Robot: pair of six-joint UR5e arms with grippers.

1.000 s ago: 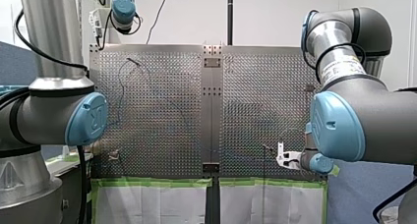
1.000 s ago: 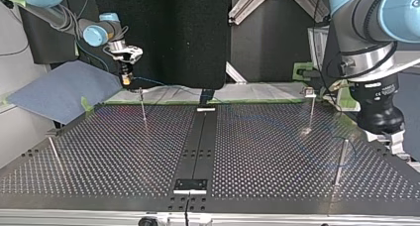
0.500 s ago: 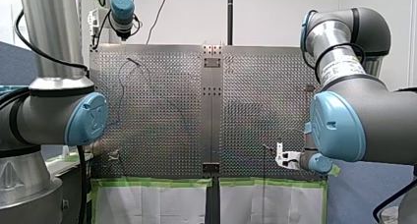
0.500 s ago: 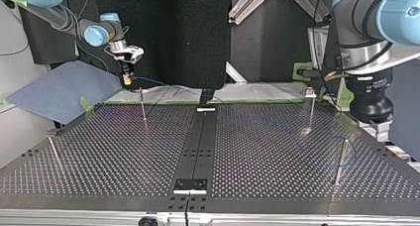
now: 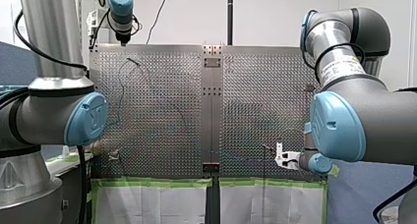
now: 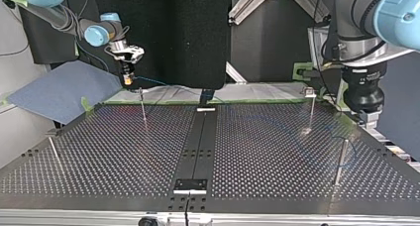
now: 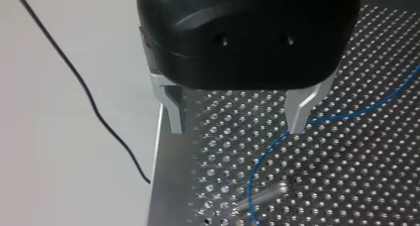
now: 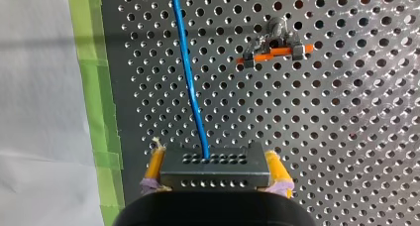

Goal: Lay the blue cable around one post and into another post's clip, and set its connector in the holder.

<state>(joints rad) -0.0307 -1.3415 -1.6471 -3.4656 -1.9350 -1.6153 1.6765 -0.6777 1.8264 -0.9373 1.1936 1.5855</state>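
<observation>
Found my right gripper (image 8: 214,159) clamped on the connector (image 8: 215,172), with the blue cable (image 8: 190,87) leading straight ahead over the bench (image 8: 346,137), passing beside the orange-clipped post (image 8: 275,52), not touching. Found my left gripper (image 7: 236,128) open and empty above the cable's loop. Judged right arm nearer the clip.

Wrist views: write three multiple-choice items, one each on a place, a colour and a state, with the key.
1. Where is the connector? A between my left end effector's fingers; B between the yellow pads of my right end effector; C lying apart from both.
2. What colour is the clip ahead of my right end effector? A orange; B green; C white.
3. How is my left end effector? A shut on the blue cable; B shut, holding nothing; C open, holding nothing.
1 B: the pads clamp it. 2 A: the bar is orange. 3 C: its fingers stand apart, the blue cable beyond them on the table.
</observation>
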